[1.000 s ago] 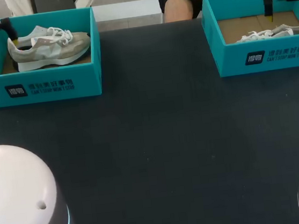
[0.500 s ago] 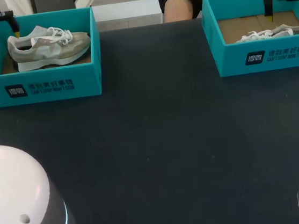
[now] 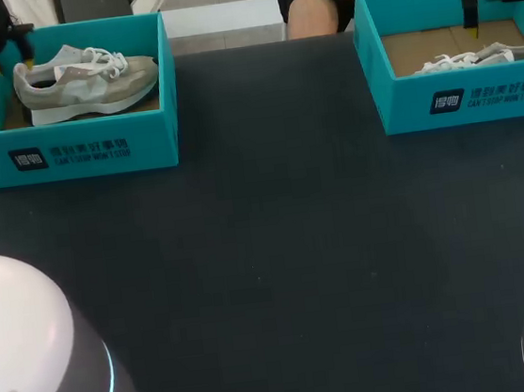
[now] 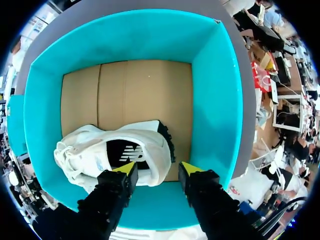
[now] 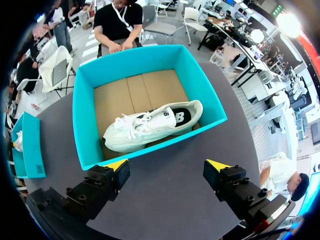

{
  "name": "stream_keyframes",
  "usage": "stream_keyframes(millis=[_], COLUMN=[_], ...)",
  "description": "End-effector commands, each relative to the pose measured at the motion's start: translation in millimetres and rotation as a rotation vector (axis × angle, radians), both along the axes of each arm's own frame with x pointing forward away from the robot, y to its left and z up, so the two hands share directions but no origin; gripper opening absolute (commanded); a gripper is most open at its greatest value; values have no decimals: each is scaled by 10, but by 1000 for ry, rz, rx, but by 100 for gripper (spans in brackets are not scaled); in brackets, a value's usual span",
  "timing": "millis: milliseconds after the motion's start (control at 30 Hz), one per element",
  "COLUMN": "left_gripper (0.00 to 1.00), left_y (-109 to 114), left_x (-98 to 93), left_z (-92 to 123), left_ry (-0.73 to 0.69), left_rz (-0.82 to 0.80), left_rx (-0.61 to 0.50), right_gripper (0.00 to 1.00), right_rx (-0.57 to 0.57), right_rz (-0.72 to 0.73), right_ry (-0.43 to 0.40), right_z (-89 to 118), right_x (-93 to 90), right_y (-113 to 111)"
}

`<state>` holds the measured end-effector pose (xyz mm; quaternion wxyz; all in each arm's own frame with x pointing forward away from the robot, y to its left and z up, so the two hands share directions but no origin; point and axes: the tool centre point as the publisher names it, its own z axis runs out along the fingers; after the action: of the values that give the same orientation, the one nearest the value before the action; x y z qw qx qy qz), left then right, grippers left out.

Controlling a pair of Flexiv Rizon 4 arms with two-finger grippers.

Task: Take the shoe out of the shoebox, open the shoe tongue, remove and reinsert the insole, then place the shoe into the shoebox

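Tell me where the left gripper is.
The left gripper hangs open over the left shoebox at the head view's far-left corner, just above the heel end of the shoe.

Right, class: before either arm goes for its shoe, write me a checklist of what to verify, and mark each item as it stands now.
1. Left gripper fingers open, nothing held: ok.
2. Left gripper lined up over the heel end of the left shoe: ok.
3. Left shoe lying wholly inside the left shoebox: ok.
4. Right gripper fingers open, nothing held: ok.
5. Right shoe inside the right shoebox, nothing lying over it: ok.
6. Height of the left fingers above the shoe: cannot tell.
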<state>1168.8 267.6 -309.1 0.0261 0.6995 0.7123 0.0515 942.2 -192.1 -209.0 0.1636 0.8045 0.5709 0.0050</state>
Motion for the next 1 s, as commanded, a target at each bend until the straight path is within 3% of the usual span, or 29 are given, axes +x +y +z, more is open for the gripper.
stream_keyframes(millis=[33,367,733,900,1000], left_gripper=[46,48,48,40,22], left_y=[6,70,88,88,96], left_x=[78,-2,64,75,65], left_z=[-97,-257,-503,-530,-531], left_ry=[39,64,98,110,124], left_rz=[2,8,30,39,29], left_rx=[4,35,63,79,90], right_gripper=[100,100,100,100,100], right_rx=[1,1,1,1,1], right_rz=[1,1,1,1,1], right_ry=[-2,-2,-2,-2,-2], right_z=[0,0,0,0,0], right_x=[-11,-11,-11,-11,-11], right_y=[-3,-3,-3,-3,-3])
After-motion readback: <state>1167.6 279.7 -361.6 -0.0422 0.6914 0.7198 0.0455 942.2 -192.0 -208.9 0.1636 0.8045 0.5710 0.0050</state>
